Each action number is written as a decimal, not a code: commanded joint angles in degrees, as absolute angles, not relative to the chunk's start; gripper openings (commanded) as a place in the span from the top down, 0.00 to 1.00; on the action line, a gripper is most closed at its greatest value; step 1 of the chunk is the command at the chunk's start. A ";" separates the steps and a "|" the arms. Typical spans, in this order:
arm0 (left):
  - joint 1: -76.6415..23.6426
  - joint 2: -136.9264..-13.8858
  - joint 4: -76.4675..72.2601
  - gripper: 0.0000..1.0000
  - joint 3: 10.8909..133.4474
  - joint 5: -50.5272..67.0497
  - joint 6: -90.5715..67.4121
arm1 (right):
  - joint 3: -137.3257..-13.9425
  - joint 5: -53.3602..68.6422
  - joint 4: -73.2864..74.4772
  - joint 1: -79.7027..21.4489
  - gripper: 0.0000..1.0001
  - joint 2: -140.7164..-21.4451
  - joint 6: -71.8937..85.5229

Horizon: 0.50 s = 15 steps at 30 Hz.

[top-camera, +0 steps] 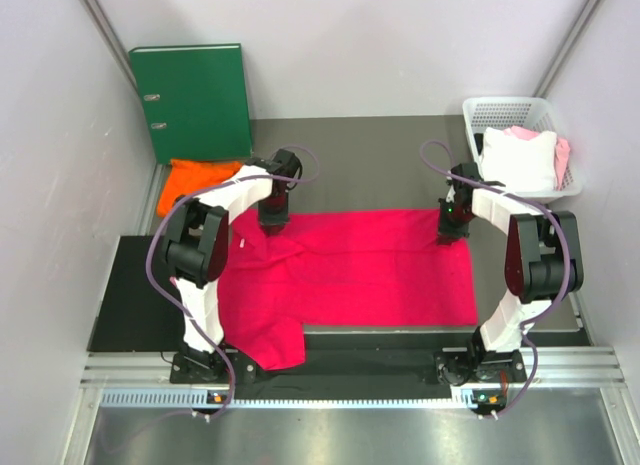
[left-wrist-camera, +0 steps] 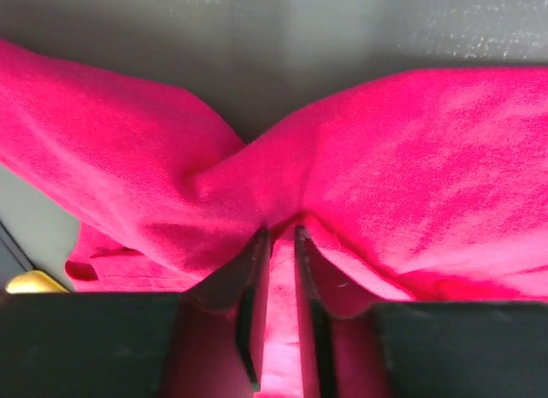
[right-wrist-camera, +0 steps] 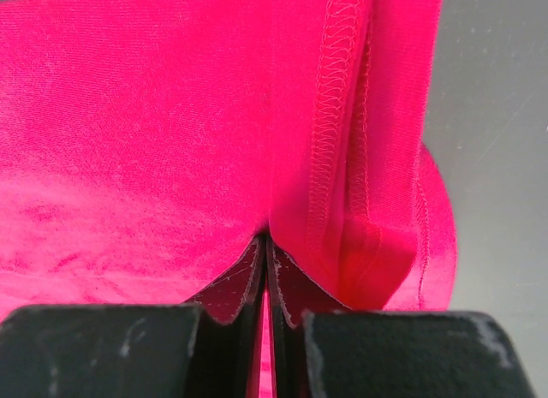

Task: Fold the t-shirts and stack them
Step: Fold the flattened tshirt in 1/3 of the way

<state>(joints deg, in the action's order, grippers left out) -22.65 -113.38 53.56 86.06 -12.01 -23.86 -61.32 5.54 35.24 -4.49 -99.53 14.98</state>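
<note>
The crimson-pink t-shirt (top-camera: 350, 270) lies spread across the middle of the table, one sleeve hanging over the near edge at lower left. My left gripper (top-camera: 272, 222) is at its far left corner, shut on a bunched fold of the pink cloth (left-wrist-camera: 282, 201). My right gripper (top-camera: 452, 225) is at its far right corner, shut on the pink cloth beside a stitched hem (right-wrist-camera: 338, 115). The orange t-shirt (top-camera: 190, 180) lies crumpled at the far left, behind my left arm.
A green ring binder (top-camera: 192, 100) stands upright at the back left, just behind the orange shirt. A white basket (top-camera: 500, 113) holding white and pale pink cloth sits at the back right. Grey walls close in both sides.
</note>
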 commanded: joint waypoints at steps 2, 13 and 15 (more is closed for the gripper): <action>-22.85 -110.04 52.38 1.00 84.64 -10.46 -23.56 | -63.02 7.03 33.49 -5.01 0.97 -100.81 14.50; -23.73 -103.11 55.80 1.00 82.61 -11.25 -25.22 | -62.67 7.38 33.22 -4.92 0.97 -100.99 14.59; -24.69 -101.52 57.12 1.00 82.62 -11.60 -25.84 | -62.75 7.38 33.22 -4.92 0.97 -101.07 14.68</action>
<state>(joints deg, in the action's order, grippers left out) -23.05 -107.96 54.30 82.46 -11.00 -24.25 -61.63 5.91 35.29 -4.49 -99.83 14.98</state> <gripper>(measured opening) 0.011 0.027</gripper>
